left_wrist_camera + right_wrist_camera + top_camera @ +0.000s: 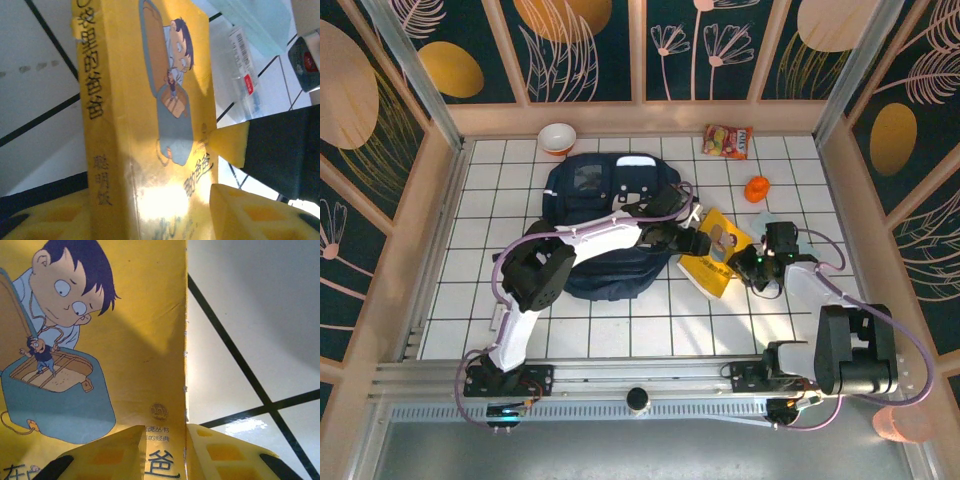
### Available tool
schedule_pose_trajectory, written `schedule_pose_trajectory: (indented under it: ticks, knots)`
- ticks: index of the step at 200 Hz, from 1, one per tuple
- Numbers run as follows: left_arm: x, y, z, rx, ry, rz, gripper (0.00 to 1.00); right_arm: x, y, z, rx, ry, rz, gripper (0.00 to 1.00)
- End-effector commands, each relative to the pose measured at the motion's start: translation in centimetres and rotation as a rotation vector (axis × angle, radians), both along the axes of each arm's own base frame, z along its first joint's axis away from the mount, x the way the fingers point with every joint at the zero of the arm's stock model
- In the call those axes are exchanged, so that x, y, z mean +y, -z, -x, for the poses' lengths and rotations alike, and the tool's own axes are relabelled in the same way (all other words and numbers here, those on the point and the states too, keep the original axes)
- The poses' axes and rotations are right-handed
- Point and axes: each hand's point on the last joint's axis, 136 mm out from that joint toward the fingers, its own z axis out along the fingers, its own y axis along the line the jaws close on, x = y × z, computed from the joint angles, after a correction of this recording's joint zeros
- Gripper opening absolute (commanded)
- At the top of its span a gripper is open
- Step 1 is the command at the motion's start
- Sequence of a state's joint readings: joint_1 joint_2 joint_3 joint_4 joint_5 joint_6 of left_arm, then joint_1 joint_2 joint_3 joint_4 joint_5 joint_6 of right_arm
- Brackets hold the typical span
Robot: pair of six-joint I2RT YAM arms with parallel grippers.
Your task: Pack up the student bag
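The student bag, navy blue with a grey patch, lies flat at the table's middle under my left arm. A yellow picture book with a cartoon boy on its cover rests just right of the bag. My left gripper is open around the book at its spine end, with yellow fingers on either side. My right gripper is at the book's opposite edge. Its jaws stand apart around that edge of the book: one finger lies over the cover and the other just past the edge.
A white bowl sits at the back left. A red snack packet and a small orange thing lie at the back right. A clear packet with a barcode lies beside the book. Wooden walls ring the tiled table.
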State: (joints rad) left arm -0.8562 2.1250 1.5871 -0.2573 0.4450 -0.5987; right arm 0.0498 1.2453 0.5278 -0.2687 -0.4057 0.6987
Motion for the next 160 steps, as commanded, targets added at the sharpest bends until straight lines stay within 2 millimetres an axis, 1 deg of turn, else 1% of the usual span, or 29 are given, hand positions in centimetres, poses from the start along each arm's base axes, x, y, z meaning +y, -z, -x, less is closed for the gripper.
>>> schedule_pose_trajectory:
  ticks: [1, 20, 36, 44, 50, 65, 70, 84, 102, 118, 126, 142, 160]
  knots:
    - [-2.3, -4.9, 0.3, -0.063, 0.051, 0.138, 0.53, 0.8, -0.9, -0.6, -0.044, -0.014, -0.037, 0.27]
    - [-2.4, -5.5, 0.6, -0.072, 0.07, 0.165, 0.53, 0.9, -0.6, -0.5, -0.044, -0.012, -0.043, 0.26]
    - [-2.4, -5.4, 0.7, -0.081, 0.086, 0.155, 0.51, 1.0, -0.6, -0.6, -0.052, -0.011, -0.048, 0.25]
    - [-2.3, -5.2, 0.6, -0.089, 0.092, 0.14, 0.49, 1.0, -0.8, -0.7, -0.061, -0.01, -0.05, 0.25]
    - [-2.1, -5.2, 0.5, -0.106, 0.093, 0.126, 0.45, 1.0, -0.9, -0.7, -0.064, -0.008, -0.049, 0.25]
    - [-1.6, -5.5, -0.4, -0.161, 0.075, 0.099, 0.27, 0.9, -1.3, -0.9, -0.085, -0.009, -0.044, 0.25]
    - [-1.5, -5.7, -0.7, -0.179, 0.063, 0.098, 0.24, 0.9, -1.5, -1.0, -0.092, -0.008, -0.043, 0.25]
    - [-1.0, -6.6, -1.8, -0.213, 0.021, 0.115, 0.19, 0.7, -2.4, -1.3, -0.129, -0.007, -0.037, 0.26]
    - [-0.2, -8.5, -3.4, -0.252, -0.04, 0.169, 0.14, 0.3, -4.3, -1.8, -0.201, 0.008, -0.033, 0.34]
    - [0.4, -10.3, -4.1, -0.288, -0.06, 0.231, 0.13, -0.2, -6.3, -2.3, -0.286, 0.012, -0.033, 0.44]
    - [0.6, -11.1, -4.1, -0.301, -0.054, 0.259, 0.13, -0.4, -7.3, -2.5, -0.331, 0.015, -0.026, 0.5]
    - [1.0, -11.7, -3.7, -0.291, -0.04, 0.32, 0.14, -0.9, -8.8, -2.7, -0.407, 0.027, -0.02, 0.58]
    - [1.4, -11.7, -3.2, -0.229, -0.042, 0.399, 0.14, -1.4, -9.9, -2.7, -0.474, 0.051, -0.043, 0.68]
